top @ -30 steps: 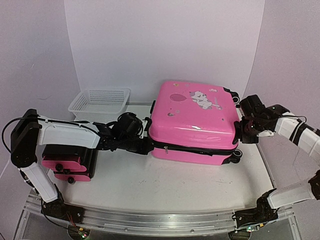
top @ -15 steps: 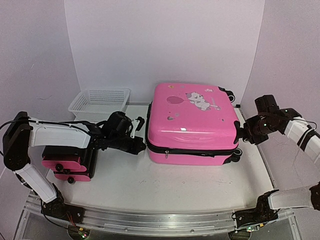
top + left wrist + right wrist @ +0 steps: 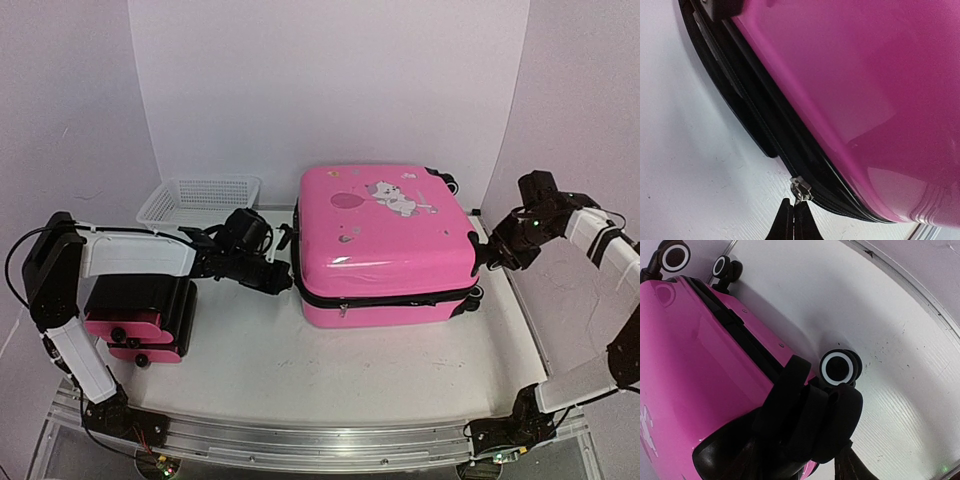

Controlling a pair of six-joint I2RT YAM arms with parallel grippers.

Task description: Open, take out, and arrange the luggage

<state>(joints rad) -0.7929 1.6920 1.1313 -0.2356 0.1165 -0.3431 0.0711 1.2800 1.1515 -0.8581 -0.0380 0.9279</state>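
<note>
Toward the far right of the white worktop [image 3: 300, 370] lay the luggage, a large glossy pink hard-shell suitcase [image 3: 385, 240], flat on its side with its lid shell facing up. Its black wheels pointed to the right edge. A cartoon sticker [image 3: 395, 197] of a white animal beside a balloon sat on the upper shell; the small marks next to it were too small to read. A black zipper trim [image 3: 390, 297] ran around the near side.

The left gripper [image 3: 794, 220] was at the suitcase's near left corner. Its fingers were pressed together and pinched the silver zipper pull [image 3: 800, 189], which sat on the black trim just above the worktop.

The right gripper [image 3: 825, 385] was against the suitcase's near right corner, with its black padded fingers [image 3: 790, 390] at the upper black wheel there. Whether they clamped anything could not be told.

At the far left corner stood a white mesh plastic basket [image 3: 200, 200]. Near the left edge, under the left arm, lay a smaller pink and black wheeled case [image 3: 135, 330].
</note>
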